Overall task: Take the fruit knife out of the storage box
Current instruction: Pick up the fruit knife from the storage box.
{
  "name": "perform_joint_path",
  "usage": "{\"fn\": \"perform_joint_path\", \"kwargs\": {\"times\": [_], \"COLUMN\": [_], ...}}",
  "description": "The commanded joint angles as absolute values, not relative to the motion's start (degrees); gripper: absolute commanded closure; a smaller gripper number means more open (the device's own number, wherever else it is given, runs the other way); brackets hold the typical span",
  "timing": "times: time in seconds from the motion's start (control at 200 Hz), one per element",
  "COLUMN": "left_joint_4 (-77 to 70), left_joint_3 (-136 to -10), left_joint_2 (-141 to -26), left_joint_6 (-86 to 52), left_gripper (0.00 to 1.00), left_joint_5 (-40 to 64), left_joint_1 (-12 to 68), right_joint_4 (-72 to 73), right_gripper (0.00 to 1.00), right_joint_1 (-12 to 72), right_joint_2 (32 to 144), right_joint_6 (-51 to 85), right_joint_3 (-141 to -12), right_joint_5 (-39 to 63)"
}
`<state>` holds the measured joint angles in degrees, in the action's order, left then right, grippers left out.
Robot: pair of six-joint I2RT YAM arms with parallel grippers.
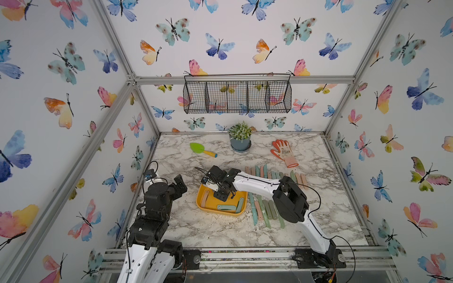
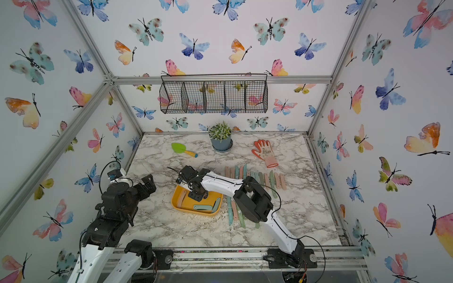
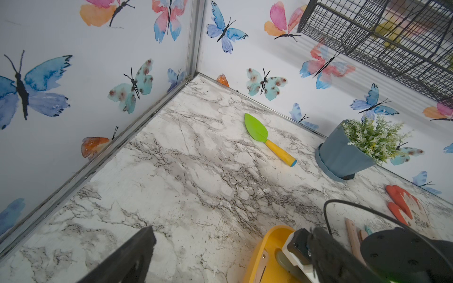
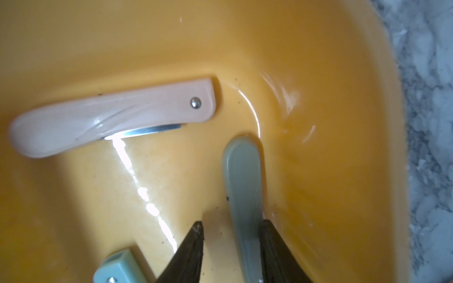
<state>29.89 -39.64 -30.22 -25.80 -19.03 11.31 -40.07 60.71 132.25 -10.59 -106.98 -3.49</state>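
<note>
While the left gripper (image 1: pixel 181 183) is hanging wide open and empty at ten o'clock of the storage box (image 1: pixel 212 203), the right gripper (image 4: pixel 232 224) is standing inside it. Its jaws are partly open, straddling a grey-green fruit knife (image 4: pixel 242 171) lying along the box's twelve o'clock wall, touching it on one side only.

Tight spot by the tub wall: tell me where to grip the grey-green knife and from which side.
Pinch the grey-green knife across its narrow handle from above: it lies flat on the storage box floor, wall close on one flank, so sideways probably won't fit.
</note>
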Motion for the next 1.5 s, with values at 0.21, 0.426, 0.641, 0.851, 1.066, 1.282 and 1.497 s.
{"fn": "perform_joint_path", "kwargs": {"times": [0.21,0.426,0.641,0.851,1.066,1.282,1.497], "left_joint_4": [29.66,29.84,29.84,29.78,29.81,29.86,29.96], "left_joint_3": [-40.52,-40.52,-40.52,-40.52,-40.54,-40.52,-40.59], "left_joint_2": [-29.66,-29.61,-29.70,-29.70,-29.62,-29.62,-29.53], "left_joint_6": [-25.64,-25.58,-25.62,-25.63,-25.64,-25.64,-25.65], "left_gripper": [0.02,0.02,0.02,0.02,0.01,0.02,0.02], "left_joint_5": [-19.68,-19.77,-19.78,-19.78,-19.85,-19.78,-19.86], "left_joint_1": [11.07,11.07,11.07,11.07,11.07,11.07,11.07], "right_joint_4": [-37.64,-41.60,-43.87,-43.51,-35.66,-37.70,-44.47], "right_gripper": [0.56,0.56,0.54,0.53,0.51,0.50,0.50], "right_joint_1": [61.52,61.52,61.52,61.52,61.52,61.52,61.52], "right_joint_2": [128.92,133.59,135.87,134.63,129.04,130.34,136.15], "right_joint_6": [-9.67,-9.94,-9.77,-8.74,-8.62,-8.09,-7.21], "right_joint_3": [-101.53,-106.57,-108.16,-107.46,-103.34,-106.71,-112.37], "right_joint_5": [-1.06,-0.89,-1.41,-3.71,-1.31,-1.58,-2.69]}}
